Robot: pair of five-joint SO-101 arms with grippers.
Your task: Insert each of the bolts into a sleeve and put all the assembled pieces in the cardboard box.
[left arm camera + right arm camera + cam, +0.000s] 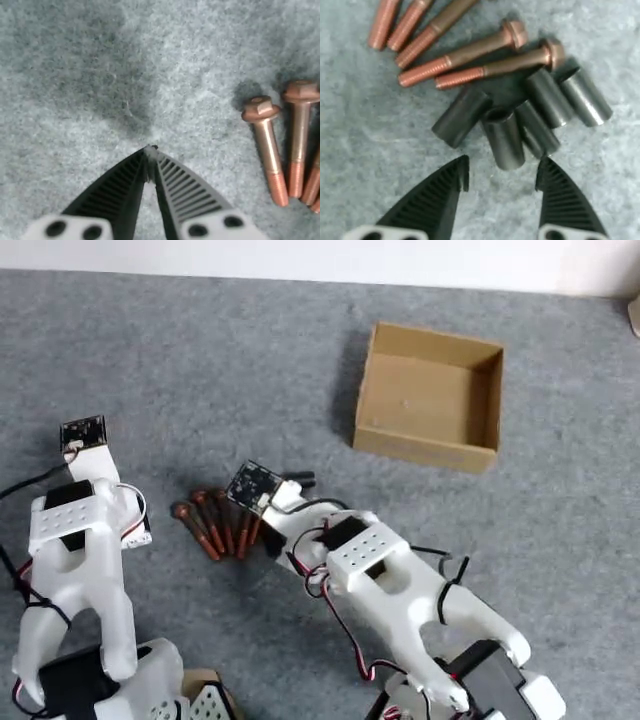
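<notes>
The right gripper (503, 169) hangs over the huddle of dark sleeves (505, 135), fingers spread apart with one sleeve lined up between them, probably so it can close on that piece first. The copper bolts (215, 523) lie fanned side by side on the grey felt (200, 360), with the sleeves just beside them at about 3 o'clock, so both parts sit within one short reach. The left gripper (150, 150), at 10 o'clock of the bolts, has its fingertips pressed together on nothing, seemingly on standby. The cardboard box (425, 452) stands open, well apart at 2 o'clock of the bolts, with no assembled pieces inside.
</notes>
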